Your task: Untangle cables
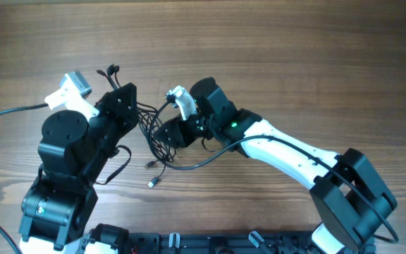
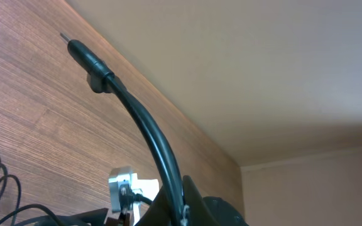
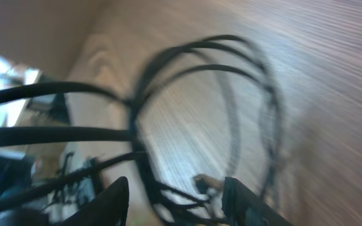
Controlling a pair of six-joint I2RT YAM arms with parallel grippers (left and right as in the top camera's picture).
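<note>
2 grippers meet at the cables, which hang bunched in a dark knot of loops above the wooden table, left of centre and squeezed between them. My left gripper sits at the knot's upper left edge. Through its wrist camera I see 1 cord rising out of it, arching up and ending in a slim plug with a metal tip. The gripper looks clamped on that cord, though its fingers are almost out of frame. From overhead, 3 cord ends poke out past that gripper toward the far side of the table.

My right gripper sits against the knot's right side. Its wrist view is blurred, but the fingertips stand well apart at the bottom edge. Several loops arc in front of them and some strands cross the gap, and I see nothing pinched. 2 loose tails trail from the knot toward the near edge, each ending in a small connector dangling above the wood.
</note>
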